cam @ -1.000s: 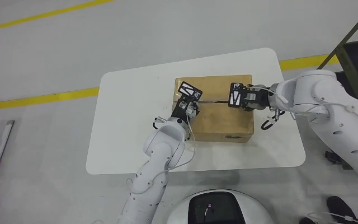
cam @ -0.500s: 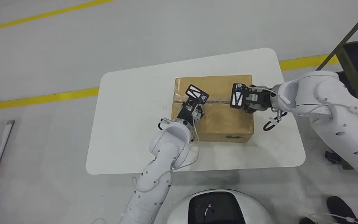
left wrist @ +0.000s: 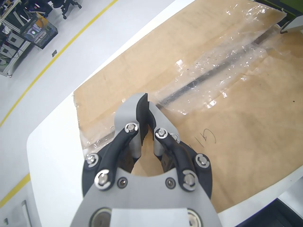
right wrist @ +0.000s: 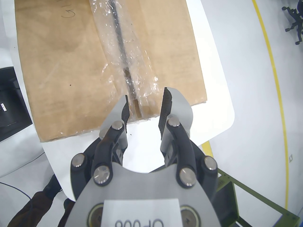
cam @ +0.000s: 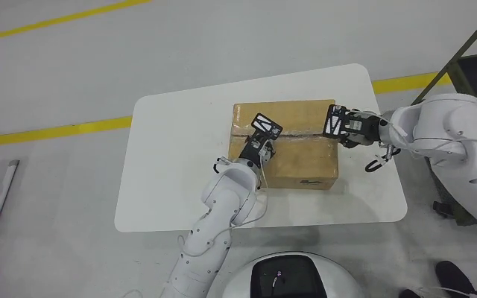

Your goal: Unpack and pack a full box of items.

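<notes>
A closed brown cardboard box (cam: 298,160) sits on the white table (cam: 171,171), its top seam covered by crinkled clear tape (left wrist: 213,72) (right wrist: 118,38). My left gripper (cam: 265,128) (left wrist: 144,100) is shut with nothing in it, its tips over the taped seam near the box's left end. My right gripper (cam: 332,123) (right wrist: 145,102) stands open at the box's right end, with a finger on either side of the seam where the tape wraps over the edge. Handwritten marks show on the near flap (left wrist: 206,138).
Bare tabletop lies left of the box (cam: 171,149) and in a narrower strip to its right (cam: 373,186). A green metal frame (cam: 455,59) (right wrist: 248,190) stands off the table's right side. Yellow lines cross the floor.
My right gripper has drawn back rightward along the seam, from over the box top to its right edge. My left gripper shifted slightly right along the seam.
</notes>
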{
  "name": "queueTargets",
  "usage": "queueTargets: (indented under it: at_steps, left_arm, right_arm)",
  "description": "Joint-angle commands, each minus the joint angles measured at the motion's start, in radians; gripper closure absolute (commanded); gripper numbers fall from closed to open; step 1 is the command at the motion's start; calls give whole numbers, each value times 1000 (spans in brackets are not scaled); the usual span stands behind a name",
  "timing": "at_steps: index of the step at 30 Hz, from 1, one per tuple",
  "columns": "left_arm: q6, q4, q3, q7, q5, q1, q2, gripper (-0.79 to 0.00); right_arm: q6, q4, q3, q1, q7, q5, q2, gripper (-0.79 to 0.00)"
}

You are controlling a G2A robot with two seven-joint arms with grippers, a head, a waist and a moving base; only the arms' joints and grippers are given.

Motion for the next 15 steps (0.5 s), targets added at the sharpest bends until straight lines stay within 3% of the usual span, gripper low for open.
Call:
queueTargets:
  at_steps: [1,3,9,11,15]
  left_arm:
    - [-1,-3,4,1,-2,0,-1,-22]
    - [-2,-4,9,2,-3,-1,-3,-62]
    - [-24,9,39,10,-2,-9,-8,-34]
    - [-28,13,48,13,-2,-11,-10,-37]
    - [-30,17,60,15,-1,-19,-14,-74]
  right_arm:
    - [5,-10,28,-19,8,10,7,-345]
    - [25,-26,65,-45,17,23,16,-376]
    - [84,-72,186,-141,7,65,40,-388]
    - [109,-85,224,-176,-21,86,45,-514]
    - [155,-104,283,-240,-77,124,51,-566]
